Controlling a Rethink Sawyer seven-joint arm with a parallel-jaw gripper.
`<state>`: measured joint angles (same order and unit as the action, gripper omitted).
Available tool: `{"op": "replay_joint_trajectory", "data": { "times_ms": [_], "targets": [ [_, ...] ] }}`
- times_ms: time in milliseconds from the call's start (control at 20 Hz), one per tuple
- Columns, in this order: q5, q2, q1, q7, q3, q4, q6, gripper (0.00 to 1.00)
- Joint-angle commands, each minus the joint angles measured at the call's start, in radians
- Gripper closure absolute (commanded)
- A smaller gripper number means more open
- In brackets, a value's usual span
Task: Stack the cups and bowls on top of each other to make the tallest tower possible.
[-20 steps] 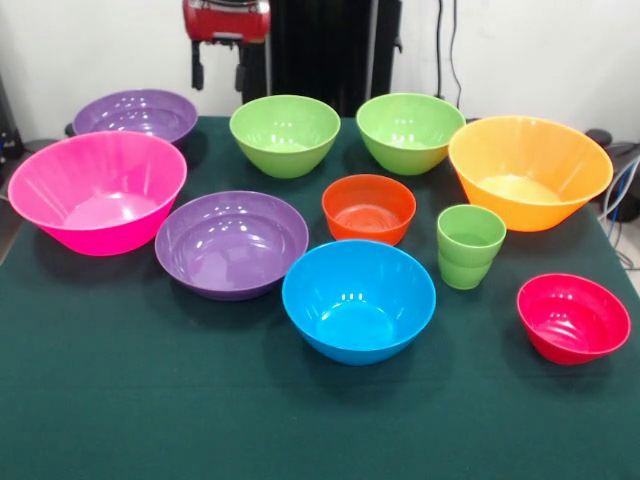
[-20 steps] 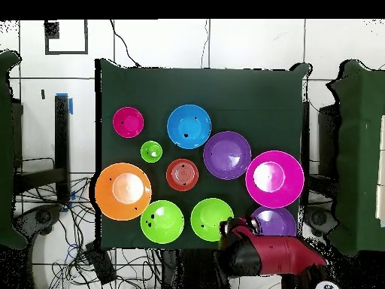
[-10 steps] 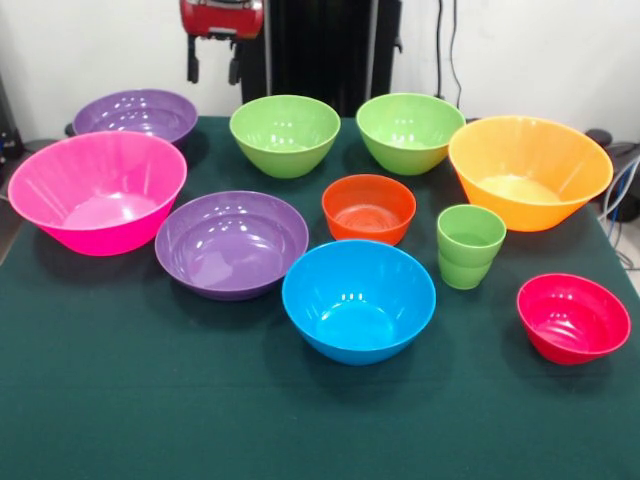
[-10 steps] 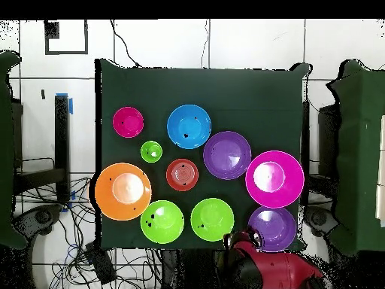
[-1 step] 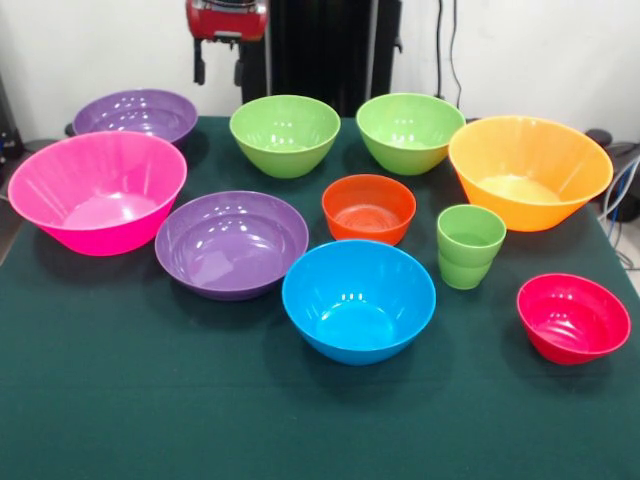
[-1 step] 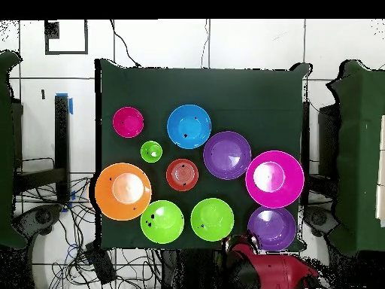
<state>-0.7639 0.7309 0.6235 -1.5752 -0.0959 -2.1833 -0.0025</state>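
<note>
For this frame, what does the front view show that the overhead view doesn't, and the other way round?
Only the front view shows that the cups are two nested tumblers, one seated in the other, and how deep each bowl is. It also shows the gripper hanging open above the table's far edge. Only the overhead view shows the whole green table and the tiled floor and cables around it. Both show the same nine bowls standing apart, none stacked yet, with the arm close to the far purple bowl.
</note>
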Motion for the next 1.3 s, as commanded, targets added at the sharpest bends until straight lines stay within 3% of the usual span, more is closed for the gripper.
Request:
{"op": "replay_joint_trajectory", "data": {
  "times_ms": [50,400,1300],
  "targets": [
    [-0.028,-0.035,-0.007,-0.107,0.066,-0.003,-0.030,0.00],
    [-0.019,-0.085,-0.002,-0.102,0.079,0.060,-0.028,0.00],
    [-0.012,0.001,0.137,0.050,0.275,0.128,0.158,0.00]
  ]
}}
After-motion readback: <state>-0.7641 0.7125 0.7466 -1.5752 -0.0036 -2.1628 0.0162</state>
